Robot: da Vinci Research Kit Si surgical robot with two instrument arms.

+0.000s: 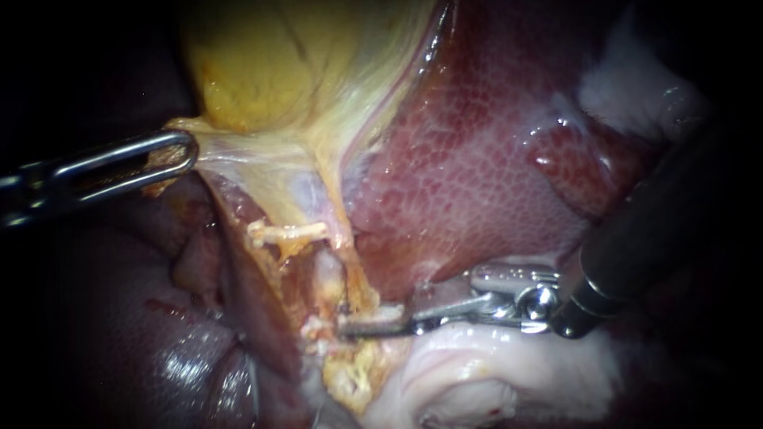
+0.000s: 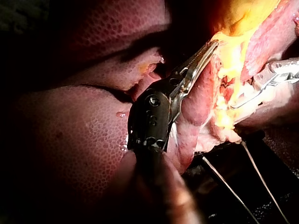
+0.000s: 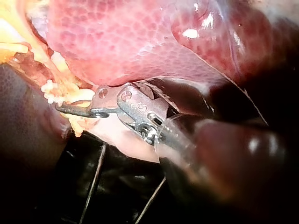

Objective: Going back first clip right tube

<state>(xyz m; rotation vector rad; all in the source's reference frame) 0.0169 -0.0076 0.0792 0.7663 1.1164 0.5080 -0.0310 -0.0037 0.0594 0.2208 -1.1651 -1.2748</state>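
While left instrument [image 1: 179, 151] clamps its jaws on the gallbladder [image 1: 254, 63] edge | right instrument [image 1: 369, 322] jaws slightly apart, tips at the tube [image 1: 327, 274] | liver [image 1: 477, 159] behind

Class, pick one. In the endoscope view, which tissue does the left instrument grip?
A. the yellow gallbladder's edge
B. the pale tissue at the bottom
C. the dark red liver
A: the left instrument is closed on the stretched yellow edge of the gallbladder.
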